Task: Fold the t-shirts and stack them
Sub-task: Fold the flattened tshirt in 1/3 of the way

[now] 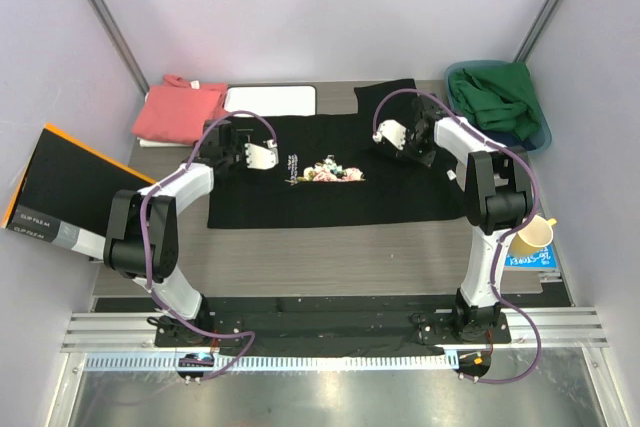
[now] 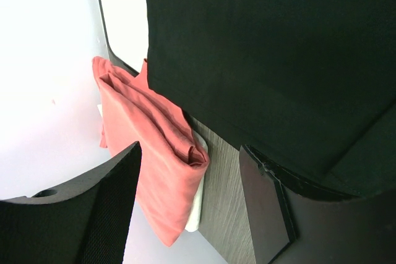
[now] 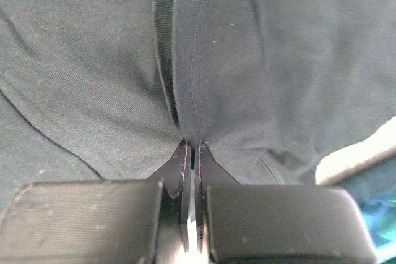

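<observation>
A black t-shirt (image 1: 330, 182) with a flower print (image 1: 336, 173) lies spread flat across the middle of the table. My right gripper (image 1: 390, 135) is at its far right part, near the sleeve. In the right wrist view that gripper (image 3: 193, 145) is shut, pinching a raised fold of the black t-shirt (image 3: 204, 60) at its tips. My left gripper (image 1: 262, 155) stands open over the shirt's far left part with nothing between its fingers (image 2: 267, 202). A folded salmon-pink t-shirt (image 1: 180, 109) lies at the back left; the left wrist view shows the pink t-shirt (image 2: 154, 146) beside the black t-shirt's edge (image 2: 266, 60).
A white board (image 1: 270, 99) lies behind the black shirt. A flat black box with an orange edge (image 1: 70, 187) leans at the left. At the back right, a blue basket (image 1: 540, 135) holds green cloth (image 1: 495, 97). A yellow cup (image 1: 535, 237) stands by the right arm.
</observation>
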Motion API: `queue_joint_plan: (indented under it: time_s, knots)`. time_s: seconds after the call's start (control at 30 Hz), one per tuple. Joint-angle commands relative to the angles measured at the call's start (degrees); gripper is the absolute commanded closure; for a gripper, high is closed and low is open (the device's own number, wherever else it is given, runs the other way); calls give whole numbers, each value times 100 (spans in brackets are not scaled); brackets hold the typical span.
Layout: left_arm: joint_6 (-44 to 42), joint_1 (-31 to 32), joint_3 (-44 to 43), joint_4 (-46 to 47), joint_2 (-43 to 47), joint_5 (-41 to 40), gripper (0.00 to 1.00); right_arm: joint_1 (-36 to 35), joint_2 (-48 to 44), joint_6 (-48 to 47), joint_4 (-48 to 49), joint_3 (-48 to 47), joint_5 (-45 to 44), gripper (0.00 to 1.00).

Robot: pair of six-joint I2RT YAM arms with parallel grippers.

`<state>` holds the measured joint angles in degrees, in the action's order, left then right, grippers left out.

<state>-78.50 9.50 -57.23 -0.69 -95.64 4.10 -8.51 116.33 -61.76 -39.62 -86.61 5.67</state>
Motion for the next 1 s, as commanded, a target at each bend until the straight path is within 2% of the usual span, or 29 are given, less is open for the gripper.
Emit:
queue_joint_plan:
  time_s: [0.0,0.07,0.13,0.17,0.3,0.37,0.5,0.53,0.57,0.6,0.63,0.67,0.73,0.77,0.97]
  knots:
    - [-8,52,-236,113,-52,100,35,-28,-23,-117,-28,-453,-57,98]
    - [-16,52,-227,113,-52,91,35,-28,-6,-135,-64,-489,-58,95]
    - [-8,52,-227,113,-43,82,35,-36,21,-152,-116,-541,-66,88]
    - [-8,52,-227,113,-43,91,35,-36,30,-144,-125,-541,-66,88]
    - [1,52,-218,104,-34,65,35,-36,65,-109,-169,-585,-14,99]
    - [-8,52,-218,113,-25,73,35,-45,65,-21,-169,-620,22,90]
    - [-8,52,-227,113,-34,65,35,-45,56,14,-196,-647,74,89]
    - [1,52,-227,113,-34,82,35,-54,65,41,-196,-664,92,85]
    - [-7,52,-227,113,-34,74,35,-54,65,58,-204,-682,101,73]
    - [1,61,-227,113,-34,82,35,-54,65,67,-204,-682,83,71]
    - [1,52,-227,113,-34,82,35,-54,65,50,-213,-682,75,72]
    - [1,61,-236,113,-43,74,35,-45,74,41,-222,-691,74,82]
    - [-7,61,-227,121,-34,74,35,-54,91,67,-265,-726,101,89]
    - [1,61,-227,113,-34,82,35,-54,117,67,-266,-752,109,99]
    - [19,61,-227,113,-34,82,35,-54,144,76,-284,-779,180,99]
